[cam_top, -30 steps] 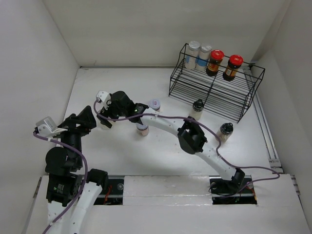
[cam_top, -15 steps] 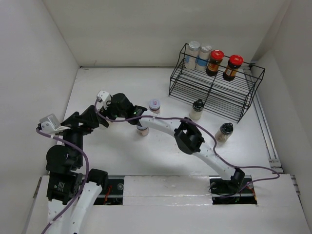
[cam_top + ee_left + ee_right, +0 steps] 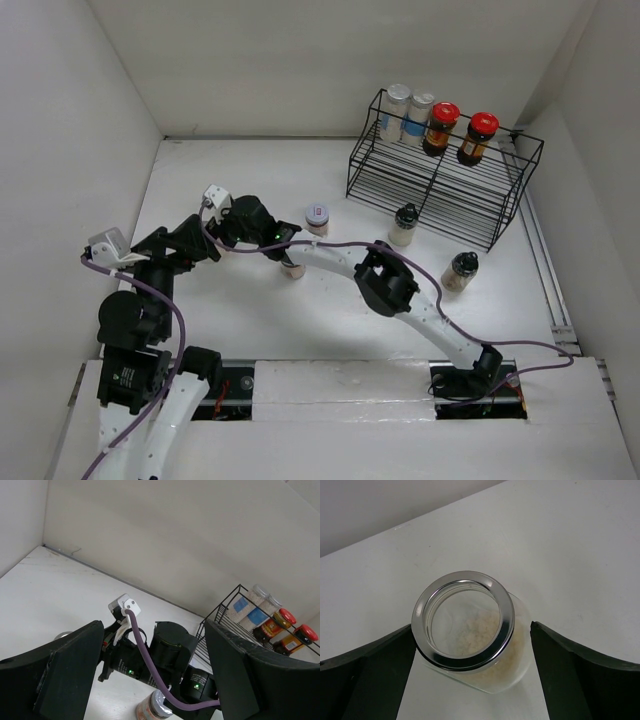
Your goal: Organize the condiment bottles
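White desk, part-filled wire rack at upper right. Right tool straddles a silver-rimmed jar, unclenched, likely lining up a grasp; left tool hovers unclenched

Four bottles stand upright in a row on the wire rack's top tier. From the left we log a clear blue-labelled bottle, a second clear bottle, a dark red-lidded jar and a second red-lidded jar. On the table stand a black-capped shaker, another black-capped shaker, a silver-lidded jar, a partly hidden pinkish jar, and a chrome-rimmed clear jar holding pale powder.
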`<state>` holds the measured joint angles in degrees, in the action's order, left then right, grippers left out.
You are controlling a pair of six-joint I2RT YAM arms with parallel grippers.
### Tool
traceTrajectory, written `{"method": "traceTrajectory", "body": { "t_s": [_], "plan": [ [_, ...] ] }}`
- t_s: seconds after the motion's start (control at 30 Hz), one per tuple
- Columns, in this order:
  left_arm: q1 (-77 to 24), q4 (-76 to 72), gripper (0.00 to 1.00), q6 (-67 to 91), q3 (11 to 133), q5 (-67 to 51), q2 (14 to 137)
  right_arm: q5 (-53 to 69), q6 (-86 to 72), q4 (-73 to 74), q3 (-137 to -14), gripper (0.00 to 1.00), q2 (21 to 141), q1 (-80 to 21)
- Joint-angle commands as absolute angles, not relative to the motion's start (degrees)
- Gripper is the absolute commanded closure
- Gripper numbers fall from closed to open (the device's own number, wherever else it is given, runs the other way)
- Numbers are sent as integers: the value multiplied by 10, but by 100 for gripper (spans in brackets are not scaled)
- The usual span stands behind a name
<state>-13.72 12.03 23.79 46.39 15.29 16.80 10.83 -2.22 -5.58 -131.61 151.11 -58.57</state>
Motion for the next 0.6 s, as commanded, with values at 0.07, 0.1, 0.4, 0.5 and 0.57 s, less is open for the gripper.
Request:
{"method": "traceTrajectory", "body": {
  "t_s": [0.07,0.1,0.4,0.5,0.57],
  "plan": [
    [-134,98,24,229,460,145,178,108,-49,-73,-1357,4,1534,-591],
    [-134,98,24,229,460,145,178,102,-49,-73,-1357,4,1542,-591],
    [-134,98,24,229,460,145,178,84,-60,-84,-1392,35,1564,-591],
    [-134,98,24,229,460,145,178,62,-66,-140,-1287,42,1526,-591],
    [-134,98,24,229,460,138,178,41,-66,-188,-1206,45,1464,-591]
  ]
}}
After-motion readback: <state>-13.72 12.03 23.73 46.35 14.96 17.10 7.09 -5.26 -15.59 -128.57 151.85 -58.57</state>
